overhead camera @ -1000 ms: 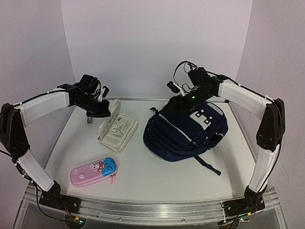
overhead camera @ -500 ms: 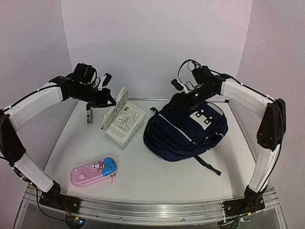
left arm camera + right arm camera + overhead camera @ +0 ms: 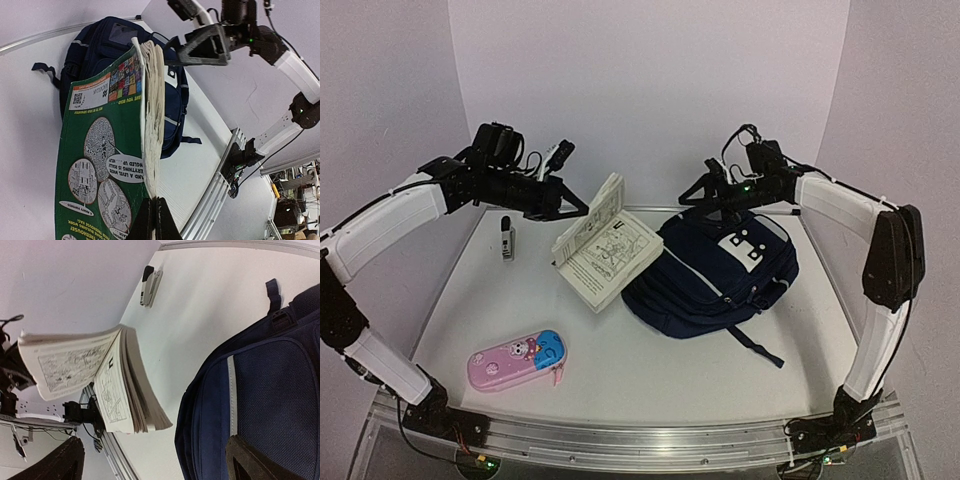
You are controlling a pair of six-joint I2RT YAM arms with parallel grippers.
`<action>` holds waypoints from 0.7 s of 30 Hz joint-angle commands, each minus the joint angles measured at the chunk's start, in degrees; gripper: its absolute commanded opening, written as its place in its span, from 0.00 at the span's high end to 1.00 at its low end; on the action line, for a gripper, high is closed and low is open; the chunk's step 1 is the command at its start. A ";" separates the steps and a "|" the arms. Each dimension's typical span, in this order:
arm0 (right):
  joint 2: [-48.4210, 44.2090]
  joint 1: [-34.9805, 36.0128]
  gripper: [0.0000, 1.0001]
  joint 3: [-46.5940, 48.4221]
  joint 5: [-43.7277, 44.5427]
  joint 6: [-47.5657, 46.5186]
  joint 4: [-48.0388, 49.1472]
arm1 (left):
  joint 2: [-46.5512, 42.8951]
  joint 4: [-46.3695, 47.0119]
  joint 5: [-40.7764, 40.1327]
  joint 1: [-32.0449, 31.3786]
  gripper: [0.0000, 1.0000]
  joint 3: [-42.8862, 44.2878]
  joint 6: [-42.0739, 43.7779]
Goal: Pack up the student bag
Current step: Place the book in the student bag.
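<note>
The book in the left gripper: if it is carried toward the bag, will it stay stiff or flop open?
Probably floppy: the book is a thick paperback, and its pages fan apart while the left gripper pinches one edge. It may sag or swing in transit. The grip looks narrow, so some pages could slip free.

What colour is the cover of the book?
The book has a green cover; best seen in the left wrist view.

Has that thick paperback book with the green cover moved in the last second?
Yes. The thick green-covered paperback book has lifted off the white table and shifted right, toward the navy-blue fabric backpack, which stayed put.
</note>
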 commanded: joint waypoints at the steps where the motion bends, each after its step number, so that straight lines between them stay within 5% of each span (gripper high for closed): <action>1: 1.29 -1.56 0.02 -9.15 -4.72 22.14 18.64 | 1.27 7.77 3.98 -1.35 1.00 3.48 2.09; 9: 4.66 -3.03 0.02 -11.37 -7.00 27.98 22.07 | 6.34 8.68 6.78 -5.43 1.00 8.82 6.02; 14: 4.62 -2.94 0.02 -21.02 -11.37 49.90 48.74 | 8.82 7.64 5.10 -7.15 1.00 10.14 9.51; 21: 4.55 -2.95 0.02 -22.23 -12.05 56.54 53.43 | 13.16 7.00 -0.36 -10.62 1.00 7.83 16.14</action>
